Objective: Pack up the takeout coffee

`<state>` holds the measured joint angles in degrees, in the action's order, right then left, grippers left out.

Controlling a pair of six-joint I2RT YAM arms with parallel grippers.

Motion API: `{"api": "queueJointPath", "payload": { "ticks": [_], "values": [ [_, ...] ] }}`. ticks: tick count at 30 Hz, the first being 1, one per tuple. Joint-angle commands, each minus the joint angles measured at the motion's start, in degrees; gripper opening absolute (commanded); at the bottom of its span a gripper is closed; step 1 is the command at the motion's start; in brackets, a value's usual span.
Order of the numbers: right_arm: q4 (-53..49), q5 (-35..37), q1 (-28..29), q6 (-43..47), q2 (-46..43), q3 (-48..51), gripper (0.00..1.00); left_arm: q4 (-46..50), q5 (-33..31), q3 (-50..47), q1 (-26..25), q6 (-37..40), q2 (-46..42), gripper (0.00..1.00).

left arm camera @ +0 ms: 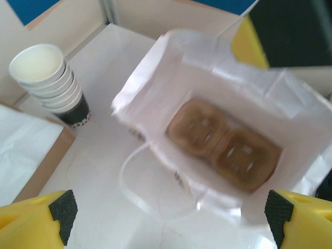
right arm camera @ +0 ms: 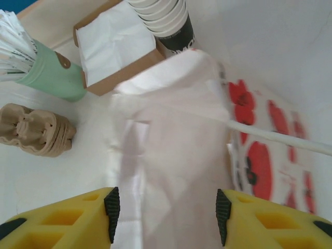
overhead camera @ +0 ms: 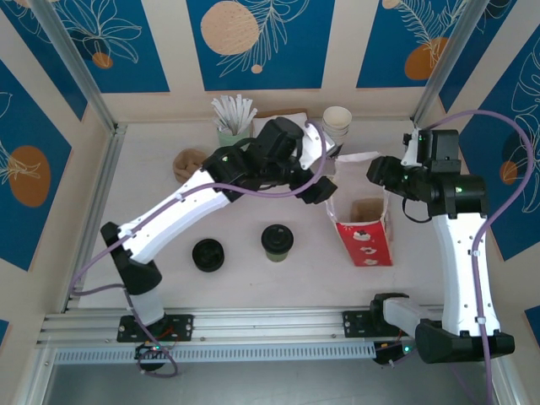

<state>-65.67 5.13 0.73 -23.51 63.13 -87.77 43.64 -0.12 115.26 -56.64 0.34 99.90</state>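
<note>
Your left end effector [left arm camera: 168, 215] hung wide open, its fingers [left arm camera: 62, 212] empty, just left of the open mouth of the bag [left arm camera: 171, 67]. Off to its right, on the bag's floor, lay a brown tray [left arm camera: 223, 142]. Ahead of it and to the left stood the stacked cups [left arm camera: 44, 78], apart from the bag.

Neither end effector had the coffee [overhead camera: 276, 241]. It stood upright on the surface [overhead camera: 245, 219] with its black top on, well apart from your left end effector, nearer the arms' bases and to its left. Farther the same way lay the loose lid [overhead camera: 208, 254], near the coffee but not touching it.

Your right end effector [right arm camera: 167, 218] sat at the side of the bag opposite the left one. Its fingers [right arm camera: 111, 212] stood partly apart, with the bag's white wall lying in the gap between them. Ahead of it, past the bag, you had the cups and a napkin box [right arm camera: 116, 44] just beside them. A green cup of sticks [right arm camera: 52, 72] stood against the box, and a tray stack [right arm camera: 39, 129] lay nearer, off to the left
</note>
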Motion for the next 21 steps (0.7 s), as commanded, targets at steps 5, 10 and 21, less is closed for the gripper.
{"api": "queueJointPath", "payload": {
  "ticks": [5, 10, 21],
  "values": [
    [-0.66, 0.58, -0.47, 0.67, -0.87, 1.95, 0.56, -4.79, -4.77, -10.93, 0.71, -3.14, -9.74, 0.96],
    [1.74, -2.78, -0.38, -0.21, -1.25, 1.92, 0.5, -4.88, -5.14, -12.65, 0.83, -3.24, -10.95, 0.96],
    [9.24, -11.5, -0.38, -2.98, 0.51, -0.2, 0.47, -5.49, -5.42, -12.35, 1.3, -2.36, -10.62, 0.96]
  ]
}}
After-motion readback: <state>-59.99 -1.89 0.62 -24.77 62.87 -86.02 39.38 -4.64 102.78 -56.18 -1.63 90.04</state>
